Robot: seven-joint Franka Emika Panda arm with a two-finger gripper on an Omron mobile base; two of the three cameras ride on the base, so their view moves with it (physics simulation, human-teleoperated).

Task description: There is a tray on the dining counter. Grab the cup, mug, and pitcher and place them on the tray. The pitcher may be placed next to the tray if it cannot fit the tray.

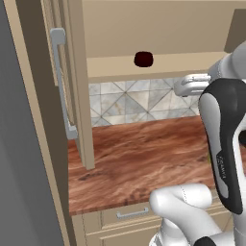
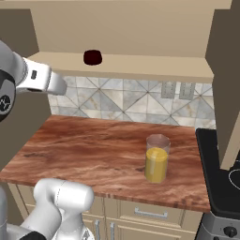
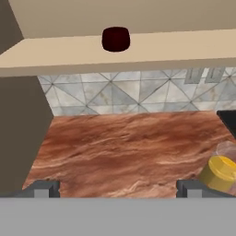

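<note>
**Kitchen corner: mug up on the shelf, pitcher down on the table, tool spread and empty**

The scene is a kitchen nook with a grey-and-white tiled back wall (image 2: 126, 101), beige cabinets and a tall cabinet door (image 1: 72, 96) with a long grey handle standing at the left. A reddish-brown wood-grain table (image 2: 93, 150) runs across below the tiles, with drawers under its front edge and a dark stove (image 2: 220, 173) butting against its right end. Above the tiles sits a beige open shelf (image 2: 140, 65).

The robot's white arm (image 1: 226, 144) rises in front of the table, its forearm raised to about shelf height. That pose fits a reach for something high rather than for something on the table, as I judge it.

The pitcher (image 2: 156, 158), clear glass with orange-yellow liquid, stands upright on the table toward the right, near the front edge and well apart from the stove.

The mug (image 2: 93, 57), squat and very dark maroon, rests on the shelf, left of centre, above the tiles. In the hand view it sits nearly straight ahead and high, so it is probably the first pick.

The tool (image 3: 117, 189) is spread wide, its two dark tips far apart with nothing between them, apart from both mug and pitcher.
</note>
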